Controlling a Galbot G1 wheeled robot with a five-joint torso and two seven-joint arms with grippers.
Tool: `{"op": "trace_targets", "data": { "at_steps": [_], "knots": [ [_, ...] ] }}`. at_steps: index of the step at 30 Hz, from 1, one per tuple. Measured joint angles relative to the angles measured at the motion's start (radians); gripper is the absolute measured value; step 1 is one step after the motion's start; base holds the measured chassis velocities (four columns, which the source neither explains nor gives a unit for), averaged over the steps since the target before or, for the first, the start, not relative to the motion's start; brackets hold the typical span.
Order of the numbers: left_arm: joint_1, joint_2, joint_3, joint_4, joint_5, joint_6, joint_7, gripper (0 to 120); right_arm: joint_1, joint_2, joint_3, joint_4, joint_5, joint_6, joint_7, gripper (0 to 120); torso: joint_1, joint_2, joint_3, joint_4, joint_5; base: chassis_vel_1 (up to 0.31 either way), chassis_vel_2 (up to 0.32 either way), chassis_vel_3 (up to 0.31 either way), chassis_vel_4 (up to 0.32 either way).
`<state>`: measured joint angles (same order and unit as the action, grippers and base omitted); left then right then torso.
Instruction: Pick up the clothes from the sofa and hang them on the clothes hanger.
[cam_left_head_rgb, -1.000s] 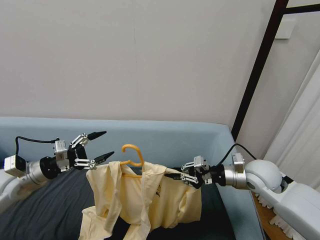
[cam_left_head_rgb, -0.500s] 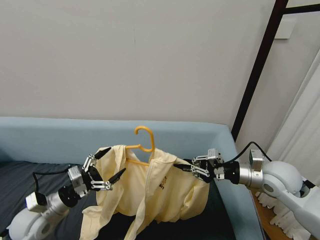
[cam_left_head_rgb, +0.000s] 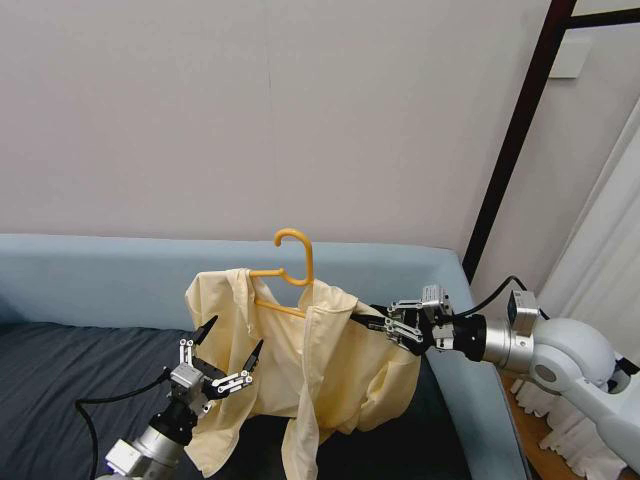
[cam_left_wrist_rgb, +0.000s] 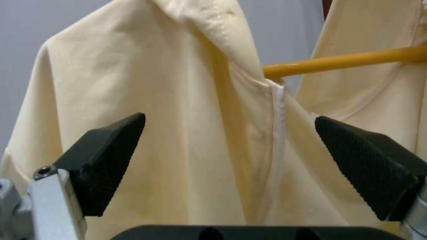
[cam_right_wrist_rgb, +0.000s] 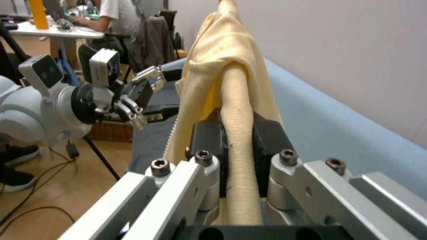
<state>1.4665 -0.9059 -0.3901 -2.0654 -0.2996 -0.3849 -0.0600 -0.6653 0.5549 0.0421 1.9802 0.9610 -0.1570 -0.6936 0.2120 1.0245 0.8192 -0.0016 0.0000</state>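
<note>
Right gripper (cam_left_head_rgb: 375, 322) around shoulder of shirt (cam_left_head_rgb: 335, 375)

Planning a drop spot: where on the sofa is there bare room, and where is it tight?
Bare: the dark seat cushion on the robot's left, bordered by the blue backrest and the shirt. Crowded: the middle, where the shirt hangs on the yellow hanger between the open left gripper and the right gripper, shut on its shoulder.

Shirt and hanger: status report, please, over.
Right gripper shut on shirt over hanger arm. Left gripper open, low, facing shirt. Shirt draped on hanger. Nothing blocking.
</note>
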Motion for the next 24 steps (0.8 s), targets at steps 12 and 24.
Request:
{"op": "trace_targets", "data": {
  "at_steps": [12, 24],
  "knots": [
    [0.005, -0.038, 0.017, -0.004, 0.066, -0.042, 0.011, 62, -0.002, -0.003, -0.004, -0.005, -0.012, 0.002, -0.022, 8, 0.000, 0.000, 0.000, 0.0000, -0.0001, 0.000, 0.000, 0.000, 0.000],
    [0.035, -0.052, -0.003, -0.027, 0.076, -0.044, 0.009, 18, -0.004, -0.006, -0.004, -0.002, -0.012, 0.005, -0.030, 8, 0.000, 0.000, 0.000, 0.0000, -0.0001, 0.000, 0.000, 0.000, 0.000]
  ]
}}
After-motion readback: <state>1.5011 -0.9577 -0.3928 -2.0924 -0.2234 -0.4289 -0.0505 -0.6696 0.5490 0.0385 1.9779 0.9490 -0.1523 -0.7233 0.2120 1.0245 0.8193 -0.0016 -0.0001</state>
